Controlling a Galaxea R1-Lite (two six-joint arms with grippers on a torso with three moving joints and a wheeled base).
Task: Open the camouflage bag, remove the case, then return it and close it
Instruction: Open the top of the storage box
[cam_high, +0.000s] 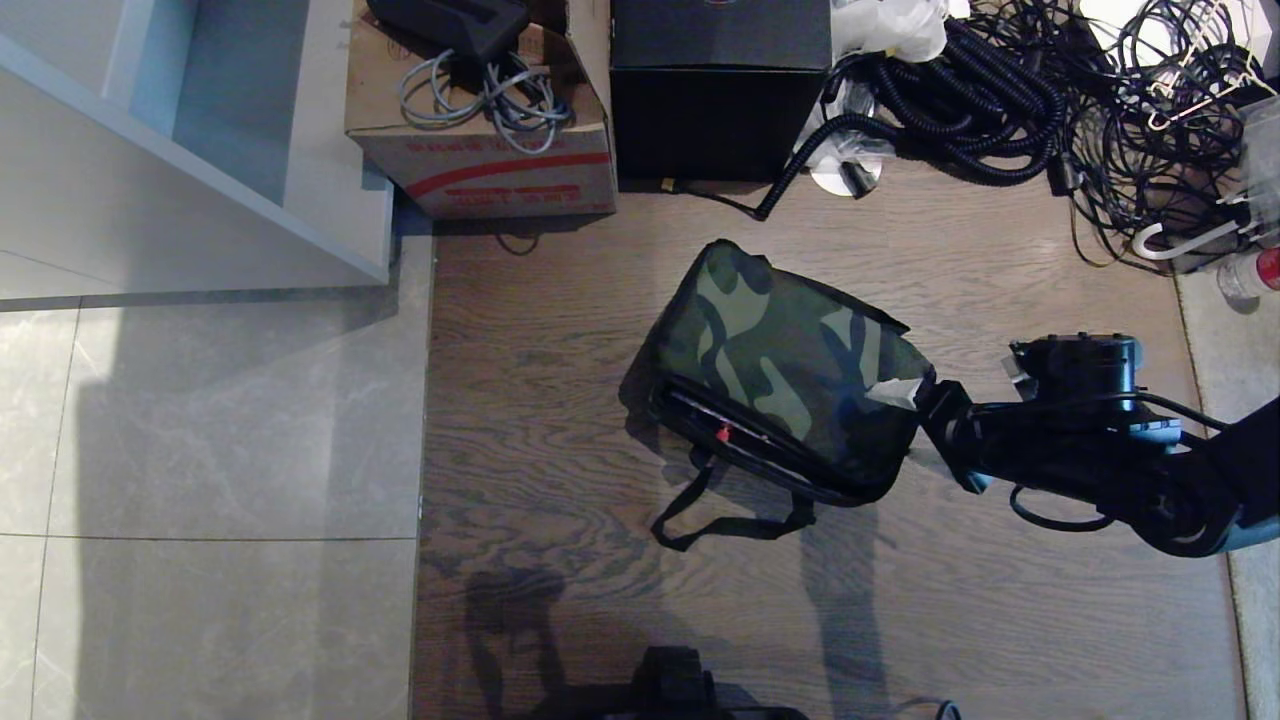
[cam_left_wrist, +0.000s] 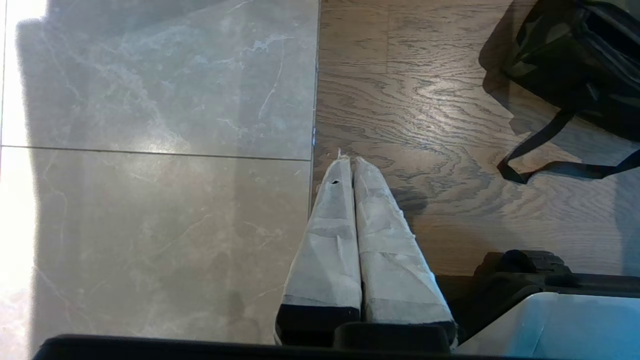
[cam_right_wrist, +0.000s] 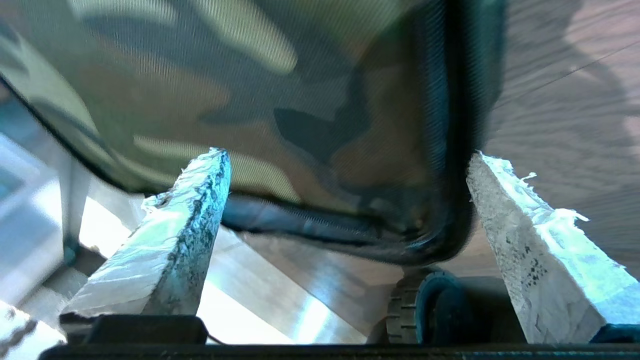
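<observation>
The camouflage bag (cam_high: 790, 385) lies on the wooden floor (cam_high: 530, 430) in front of me, a little right of the middle, its lid down and a black strap (cam_high: 720, 510) trailing off its near side. My right pincer (cam_high: 915, 395) is at the bag's right end, fingers spread wide with nothing between them; in my right wrist view the camouflage cloth and a black piped corner (cam_right_wrist: 450, 220) sit just beyond the open tips. My left pincer (cam_left_wrist: 350, 162) hangs to the left over the seam between tile and wood, its fingers pressed together on nothing, well apart from the bag.

I judge the bag soft: woven cloth that would dent and slide under a pinch, but boxy enough to keep its shape. A flat panel gives me little to bite. The black trim, the strap, or the small red tab (cam_high: 722, 433) at the near edge seem better holds. The case is not visible; if it is inside, the bag will likely drag rather than lift easily.
</observation>
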